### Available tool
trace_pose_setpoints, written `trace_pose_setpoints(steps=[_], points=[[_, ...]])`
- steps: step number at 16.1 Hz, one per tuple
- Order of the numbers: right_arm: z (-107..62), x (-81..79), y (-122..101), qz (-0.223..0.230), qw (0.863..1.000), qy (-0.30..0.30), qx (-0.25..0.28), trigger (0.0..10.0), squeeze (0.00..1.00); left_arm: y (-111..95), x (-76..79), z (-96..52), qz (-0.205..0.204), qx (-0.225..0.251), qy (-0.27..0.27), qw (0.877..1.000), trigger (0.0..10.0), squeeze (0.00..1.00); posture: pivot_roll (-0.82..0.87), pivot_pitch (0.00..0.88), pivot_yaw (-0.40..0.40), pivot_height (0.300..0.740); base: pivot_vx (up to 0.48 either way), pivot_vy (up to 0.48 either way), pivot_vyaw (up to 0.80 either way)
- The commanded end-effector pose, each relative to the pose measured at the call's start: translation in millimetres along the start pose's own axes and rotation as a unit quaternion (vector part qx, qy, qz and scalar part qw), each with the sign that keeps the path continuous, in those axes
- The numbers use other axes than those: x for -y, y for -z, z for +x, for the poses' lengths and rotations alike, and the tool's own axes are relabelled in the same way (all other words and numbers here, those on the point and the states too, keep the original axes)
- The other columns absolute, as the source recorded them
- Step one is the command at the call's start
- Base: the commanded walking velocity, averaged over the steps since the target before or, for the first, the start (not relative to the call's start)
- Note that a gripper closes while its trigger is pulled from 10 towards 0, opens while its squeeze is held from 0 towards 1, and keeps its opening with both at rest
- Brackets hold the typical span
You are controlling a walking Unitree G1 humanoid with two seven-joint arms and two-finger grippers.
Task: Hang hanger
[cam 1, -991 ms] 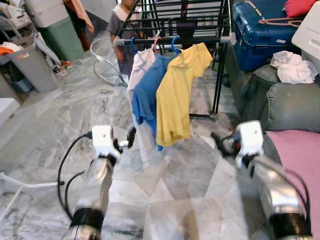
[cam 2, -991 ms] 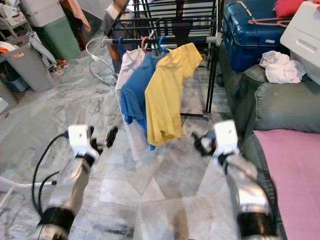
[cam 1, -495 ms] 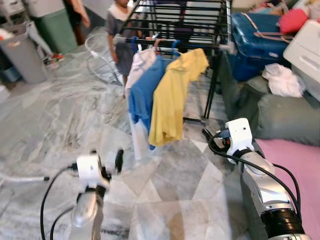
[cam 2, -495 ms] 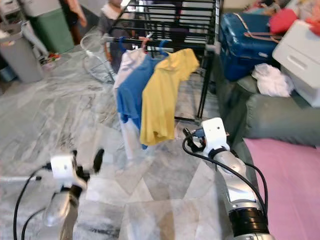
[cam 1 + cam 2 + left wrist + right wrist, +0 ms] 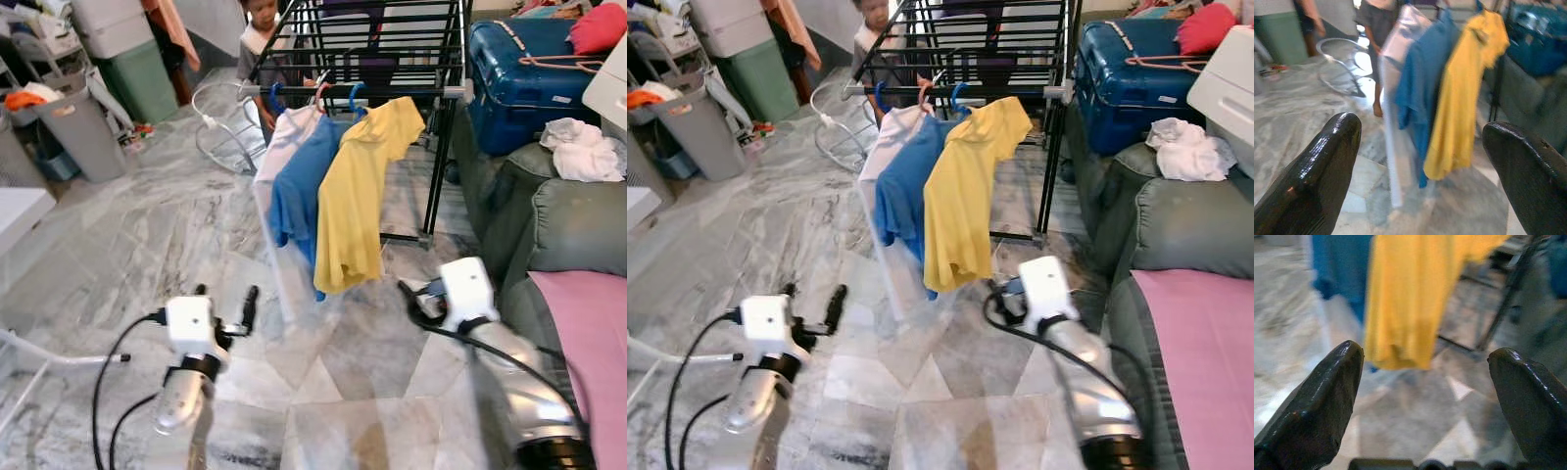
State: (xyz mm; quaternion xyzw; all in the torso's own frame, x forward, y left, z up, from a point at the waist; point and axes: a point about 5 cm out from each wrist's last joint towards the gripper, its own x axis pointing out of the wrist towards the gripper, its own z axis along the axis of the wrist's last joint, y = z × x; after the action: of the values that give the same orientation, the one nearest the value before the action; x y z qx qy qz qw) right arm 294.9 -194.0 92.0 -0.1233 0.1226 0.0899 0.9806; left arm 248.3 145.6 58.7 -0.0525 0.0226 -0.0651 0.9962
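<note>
A black drying rack (image 5: 446, 117) stands ahead with a black rail (image 5: 392, 91). Three shirts hang from it on hangers: white (image 5: 284, 157), blue (image 5: 299, 191) and yellow (image 5: 358, 196). Their blue and pink hooks (image 5: 323, 95) sit over the rail. A spare pink hanger (image 5: 554, 64) lies on the blue suitcase (image 5: 514, 69). My left gripper (image 5: 225, 296) is low, short of the shirts, open and empty (image 5: 1420, 161). My right gripper (image 5: 411, 299) is out below the yellow shirt's hem, open with nothing between its fingers (image 5: 1425, 396).
A person (image 5: 260, 29) stands behind the rack. Grey bins (image 5: 78, 127) and a green bin (image 5: 147, 78) line the left wall. A grey sofa (image 5: 568, 215) with white cloth (image 5: 583, 147) and a pink cushion (image 5: 593, 323) lies on the right. A white cable (image 5: 220, 122) loops on the marble floor.
The head camera has swung, so the whole scene shifted. Both arms stay stretched forward, the right one a little higher in view than the left, and both grippers remain open and empty.
</note>
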Motion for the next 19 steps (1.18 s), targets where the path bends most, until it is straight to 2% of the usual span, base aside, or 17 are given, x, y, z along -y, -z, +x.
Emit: trace_pose_setpoints(steps=[1,3,4,5,6,7,8,10,14,16,19], points=[[-8.0,12.6,-14.9,0.0,0.999,0.029,0.038,10.0,0.0,-3.5,-7.5,-6.7,0.026,-0.005,0.011,1.0,10.0,0.0,-0.19,0.0,0.162,0.74,0.0,0.0,0.0],[-13.1,12.9,-18.7,-0.006,0.998,0.03,0.055,10.0,0.0,-3.4,-14.6,-11.9,0.034,-0.014,0.011,0.999,10.0,0.0,-0.19,0.0,0.161,0.74,0.0,0.0,0.0],[-18.4,4.7,-14.0,-0.001,0.998,0.024,0.051,10.0,0.0,-3.8,-29.3,-23.1,0.057,-0.025,0.003,0.998,10.0,0.0,-0.18,0.0,0.151,0.74,0.0,0.0,0.0],[-20.7,1.3,-11.9,-0.003,0.998,0.025,0.053,10.0,0.0,-3.9,-36.3,-28.7,0.071,-0.031,0.001,0.997,10.0,0.0,-0.17,0.0,0.148,0.74,0.0,0.0,0.0],[-21.9,-3.4,-8.0,0.024,0.998,0.027,0.044,10.0,0.0,-3.1,-41.3,-31.9,0.086,-0.034,0.0,0.996,10.0,0.0,-0.16,0.0,0.137,0.74,0.0,0.0,0.0],[-22.0,-6.9,-6.5,0.032,0.998,0.031,0.043,10.0,0.0,-3.3,-44.3,-31.6,0.09,-0.034,-0.007,0.995,10.0,0.0,-0.15,0.0,0.121,0.74,0.0,0.0,0.0],[-19.9,-12.8,-4.4,0.071,0.996,0.038,0.037,10.0,0.0,-5.6,-45.3,-26.9,0.086,-0.025,-0.021,0.996,10.0,0.0,-0.15,0.0,0.105,0.74,0.0,0.0,0.0],[-15.7,-21.8,-8.8,0.052,0.997,0.022,0.044,10.0,0.0,-14.7,-42.6,-17.0,0.077,-0.004,-0.041,0.996,10.0,0.0,-0.12,0.0,0.075,0.74,0.0,0.0,0.0],[1.0,-40.9,-20.0,0.02,0.998,-0.03,0.052,10.0,0.0,-33.2,-46.0,-11.2,0.065,0.031,-0.085,0.994,10.0,0.0,-0.05,0.0,-0.009,0.74,0.0,0.0,0.0],[11.1,-40.5,-26.8,0.0,0.998,-0.045,0.055,10.0,0.0,-38.6,-39.9,-10.8,0.055,0.043,-0.09,0.993,10.0,0.0,-0.03,0.0,-0.058,0.74,0.0,0.0,0.0],[16.8,-30.5,-30.6,-0.015,0.997,-0.047,0.056,10.0,0.0,-32.5,-23.2,-6.5,0.043,0.046,-0.088,0.994,10.0,0.0,-0.02,0.0,-0.078,0.74,0.0,0.0,0.0]])
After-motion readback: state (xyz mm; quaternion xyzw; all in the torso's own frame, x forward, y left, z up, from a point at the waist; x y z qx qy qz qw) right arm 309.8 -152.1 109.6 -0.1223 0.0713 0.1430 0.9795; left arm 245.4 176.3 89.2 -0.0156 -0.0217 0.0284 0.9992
